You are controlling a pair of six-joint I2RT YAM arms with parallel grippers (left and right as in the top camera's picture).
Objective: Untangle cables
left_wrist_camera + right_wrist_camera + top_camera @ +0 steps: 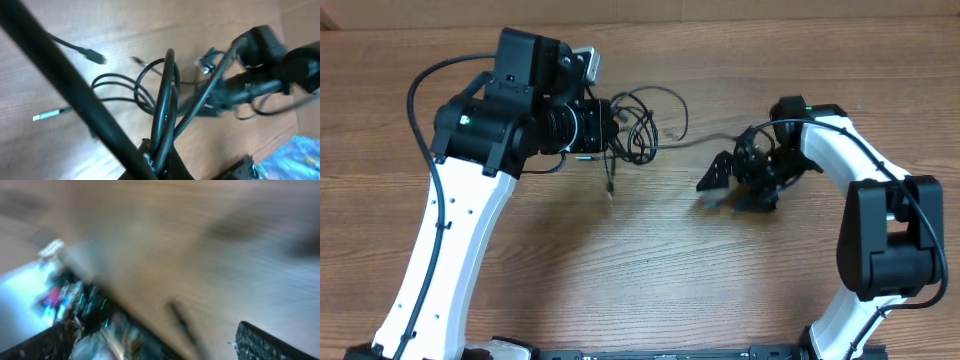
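Wood-grain tabletop (650, 260), matte, brown. The cables (642, 125) are thin glossy black cords, bunched in 1 tangle of overlapping loops at centre-left. Small plug ends stick out; 1 strand trails right. My left fingers (172, 167) are clamped on a bundle of loops. My right fingers (716, 172) stand apart, near that strand. Right wrist view is badly blurred.
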